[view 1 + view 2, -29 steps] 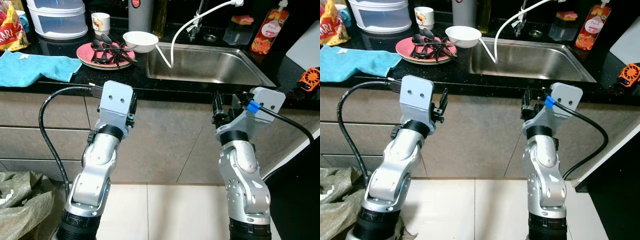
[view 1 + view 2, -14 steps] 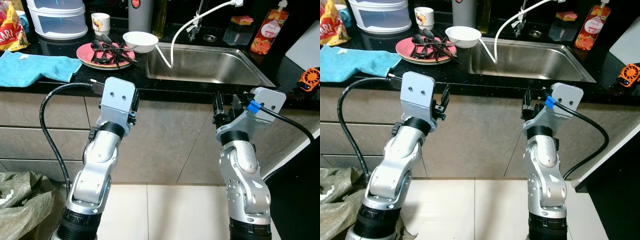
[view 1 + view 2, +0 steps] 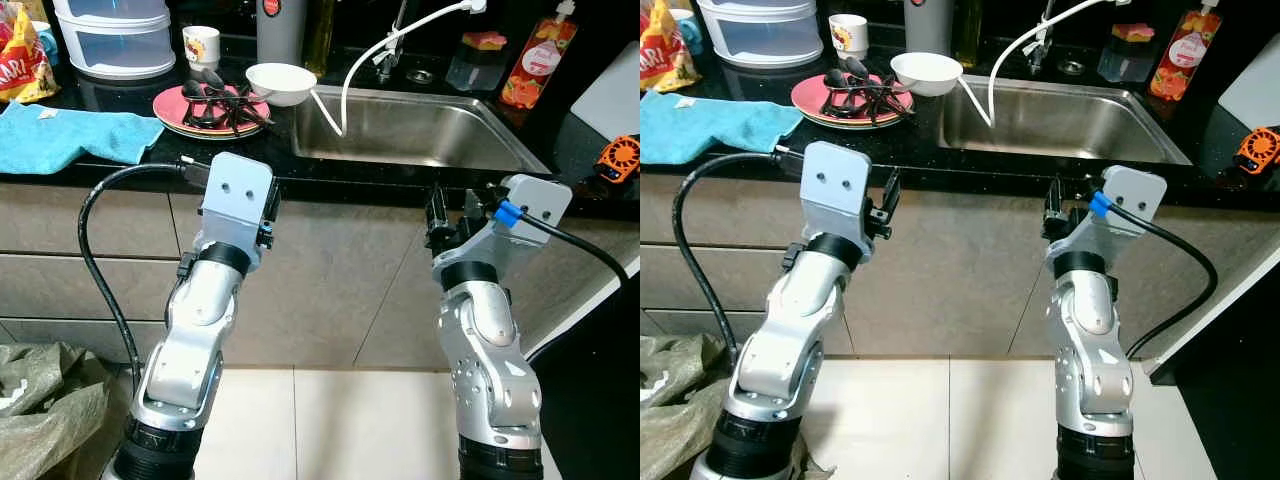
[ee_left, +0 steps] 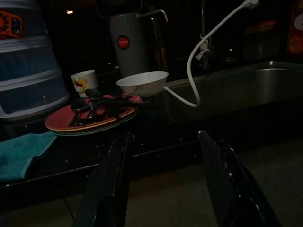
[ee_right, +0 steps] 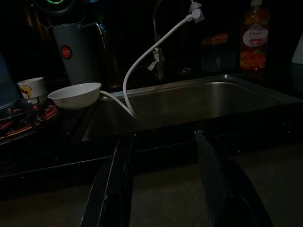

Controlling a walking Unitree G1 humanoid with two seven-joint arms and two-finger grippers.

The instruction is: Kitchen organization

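On black counter (image 3: 150,165), beside sink (image 3: 410,125): pink plates (image 3: 200,112) stacked, dark spoons (image 3: 215,100) piled on top, white bowl (image 3: 281,82) touching plate edge, small cup (image 3: 201,45) behind, blue cloth (image 3: 70,135) nearby. Below counter edge: left gripper (image 4: 163,184) raised, fingers spread apart, holding nothing. Right gripper (image 5: 163,182) same, fingers apart, nothing held. Tidying looks not yet begun. Dishes all left to sort.

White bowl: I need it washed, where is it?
The white bowl sits on the black counter, between the pink plate of dark utensils and the steel sink's left edge.
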